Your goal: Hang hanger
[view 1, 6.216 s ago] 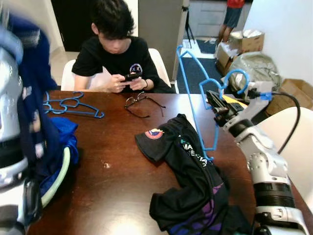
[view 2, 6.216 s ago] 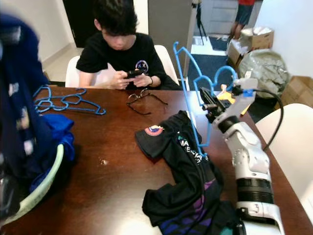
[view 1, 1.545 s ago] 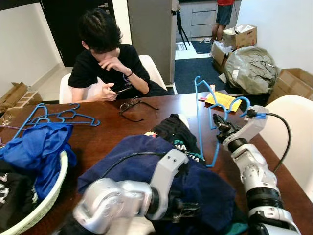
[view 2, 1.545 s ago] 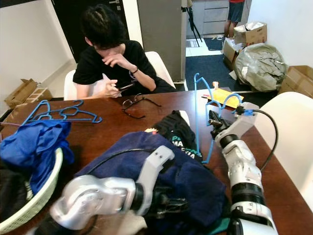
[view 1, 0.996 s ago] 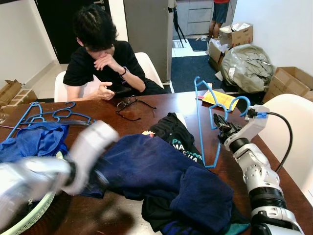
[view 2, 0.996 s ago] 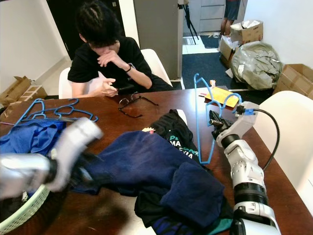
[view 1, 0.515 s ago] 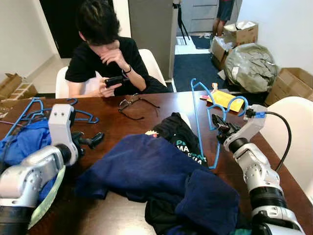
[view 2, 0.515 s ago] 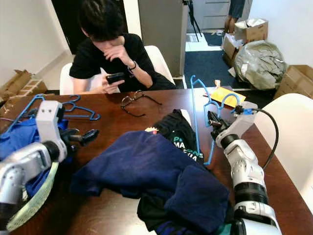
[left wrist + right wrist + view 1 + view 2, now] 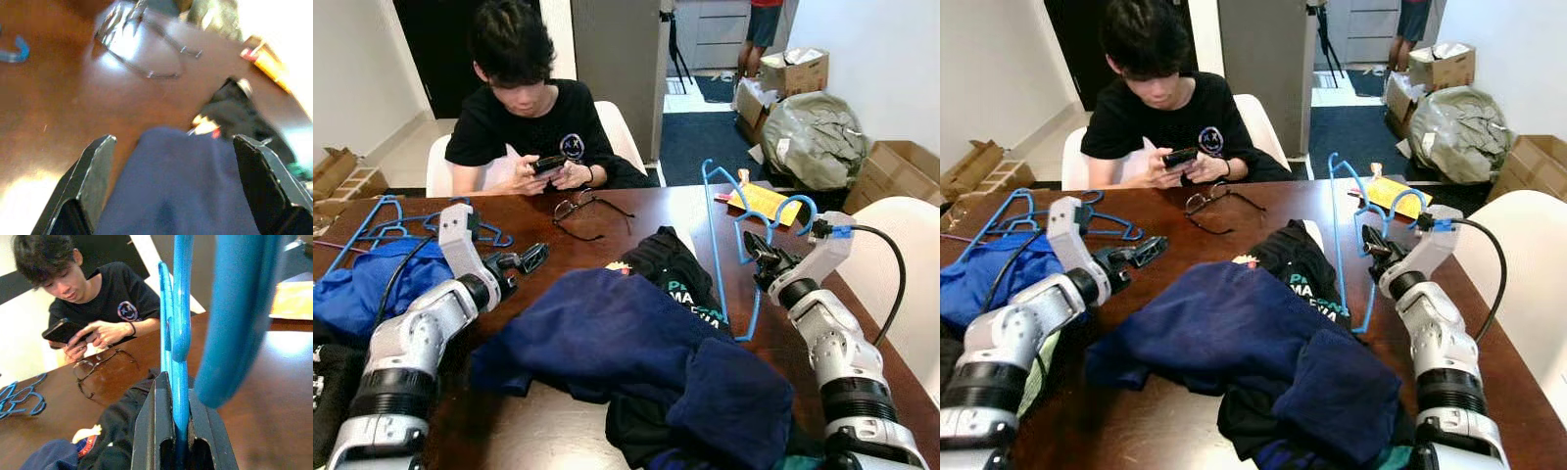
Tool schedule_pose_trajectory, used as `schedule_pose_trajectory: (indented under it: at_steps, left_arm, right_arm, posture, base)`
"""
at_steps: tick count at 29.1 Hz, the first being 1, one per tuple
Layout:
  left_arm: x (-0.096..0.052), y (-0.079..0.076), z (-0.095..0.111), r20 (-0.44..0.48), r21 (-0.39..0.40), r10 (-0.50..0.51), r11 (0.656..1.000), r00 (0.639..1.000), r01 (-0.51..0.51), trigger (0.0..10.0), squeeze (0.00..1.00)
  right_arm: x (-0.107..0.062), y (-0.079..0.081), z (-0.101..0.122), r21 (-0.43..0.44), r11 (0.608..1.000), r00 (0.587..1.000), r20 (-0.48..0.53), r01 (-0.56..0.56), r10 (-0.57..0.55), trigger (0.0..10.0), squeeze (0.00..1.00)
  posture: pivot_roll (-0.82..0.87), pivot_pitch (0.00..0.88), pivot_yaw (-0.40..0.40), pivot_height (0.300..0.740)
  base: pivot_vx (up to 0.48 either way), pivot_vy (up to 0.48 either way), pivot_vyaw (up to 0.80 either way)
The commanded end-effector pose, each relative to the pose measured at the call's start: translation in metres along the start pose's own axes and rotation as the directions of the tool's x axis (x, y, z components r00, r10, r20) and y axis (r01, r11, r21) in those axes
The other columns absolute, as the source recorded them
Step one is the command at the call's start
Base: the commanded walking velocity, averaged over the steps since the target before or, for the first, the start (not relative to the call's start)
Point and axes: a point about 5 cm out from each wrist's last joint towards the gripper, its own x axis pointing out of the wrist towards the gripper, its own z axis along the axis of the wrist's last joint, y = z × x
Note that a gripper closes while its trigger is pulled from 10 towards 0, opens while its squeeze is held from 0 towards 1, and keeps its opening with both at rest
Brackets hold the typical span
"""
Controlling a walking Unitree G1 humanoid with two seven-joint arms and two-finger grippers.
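My right gripper [image 9: 756, 257] is shut on a blue plastic hanger [image 9: 714, 235], holding it upright over the right side of the brown table [image 9: 548, 255]. In the right wrist view the hanger [image 9: 179, 362] is clamped between the black fingers [image 9: 151, 431]. My left gripper [image 9: 524, 260] is open above the table, just left of a navy garment [image 9: 607, 338] spread in the middle. The left wrist view has the garment's edge [image 9: 186, 196] between the parted fingers [image 9: 95, 171]. A black printed T-shirt [image 9: 671, 279] lies partly under the garment.
A person [image 9: 533, 117] sits across the table with a phone. Glasses [image 9: 579, 208] lie before them. More blue hangers [image 9: 406, 220] and a basket with blue cloth [image 9: 357, 294] are at the left. A yellow paper [image 9: 762, 201], a white chair [image 9: 901, 255] and boxes [image 9: 891, 166] are on the right.
My left arm let go of the navy garment, swung off to the left, and its open gripper now points back toward the garment's edge. The right gripper kept the hanger upright.
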Motion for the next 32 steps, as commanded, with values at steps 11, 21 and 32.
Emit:
schedule_pose_trajectory:
  at_steps: [11,21,32]
  left_arm:
    - [0.015,0.014,0.004,-0.118,0.159,0.095,0.984,0.989,-0.075,10.0,0.0]
    - [0.028,-0.001,-0.016,-0.279,0.181,-0.014,0.981,0.96,0.067,10.0,0.0]
    - [0.031,-0.004,-0.033,-0.359,0.13,-0.034,0.988,0.933,0.086,10.0,0.0]
  right_arm:
    - [-0.008,0.001,0.006,-0.014,1.0,1.0,-0.001,0.0,0.0,10.0,0.0]
    - [-0.017,0.005,0.011,-0.024,1.0,1.0,-0.003,0.0,0.0,10.0,0.0]
    - [-0.029,0.002,0.017,-0.032,0.999,1.0,-0.004,0.027,-0.027,10.0,0.0]
  posture:
    - [-0.03,0.0,0.037,0.735]
    - [-0.07,0.044,0.06,0.735]
    - [-0.09,0.069,0.068,0.735]
  base:
    - [0.0,0.0,0.0]
    - [0.0,0.0,0.0]
    - [0.0,0.0,0.0]
